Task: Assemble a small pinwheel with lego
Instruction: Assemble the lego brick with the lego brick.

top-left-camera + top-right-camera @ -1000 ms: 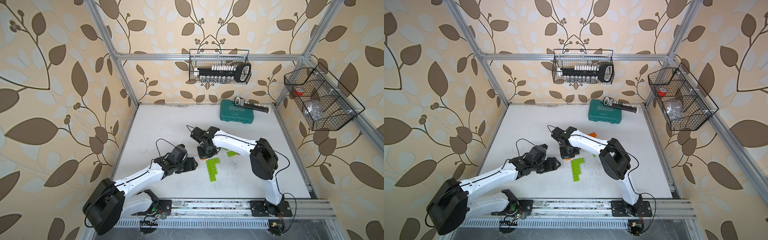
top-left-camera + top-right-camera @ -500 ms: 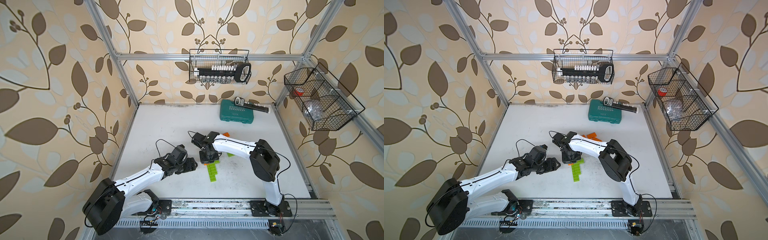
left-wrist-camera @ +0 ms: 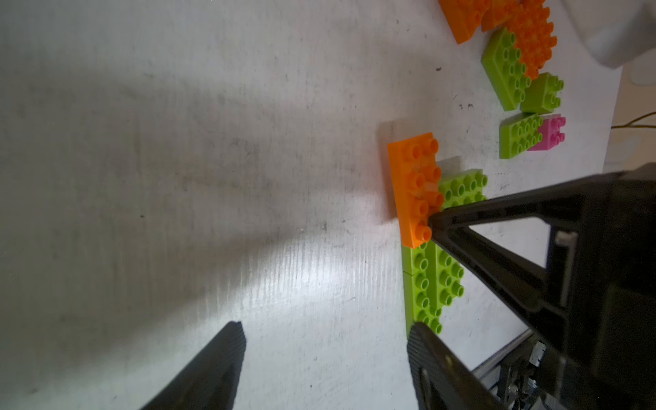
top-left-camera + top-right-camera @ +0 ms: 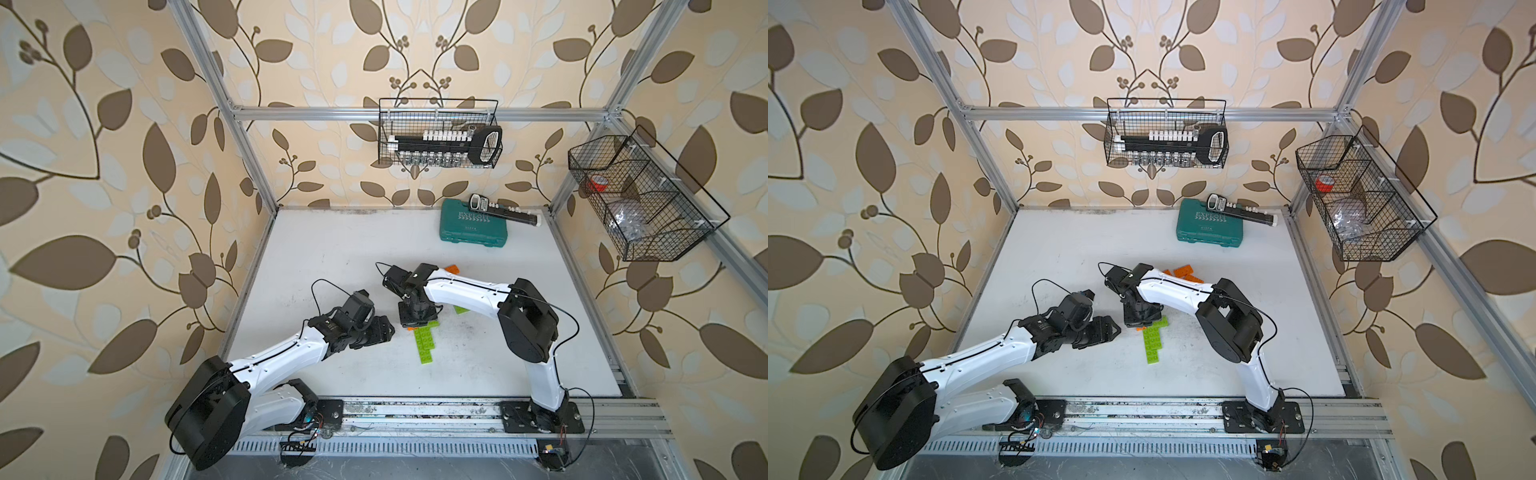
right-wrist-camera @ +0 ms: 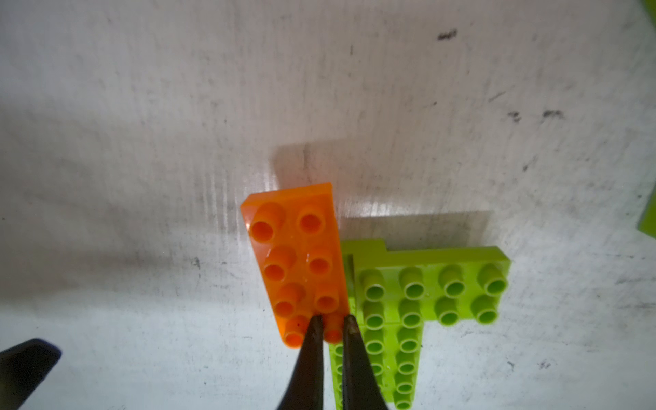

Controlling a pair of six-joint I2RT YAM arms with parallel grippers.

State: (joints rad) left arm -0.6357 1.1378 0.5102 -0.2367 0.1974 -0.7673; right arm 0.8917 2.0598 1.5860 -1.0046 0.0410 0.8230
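**Right gripper closed on the orange brick; left open and empty**

In both top views the right gripper (image 4: 417, 318) hides most of the orange brick (image 4: 410, 328). Only a sliver shows beside the green bricks (image 4: 424, 343) mid-table (image 4: 332, 257). The right wrist view shows the brick whole, with one end overlapping the green bricks. The jaws are all but together, and the fingertips (image 5: 316, 330) rest on its end studs (whether they pinch one, I cannot tell). The left gripper (image 3: 324, 355) stands open, holding nothing, just beside the green bricks. Its view alone shows the pink brick (image 3: 550, 133) among the spare bricks (image 3: 521, 53).
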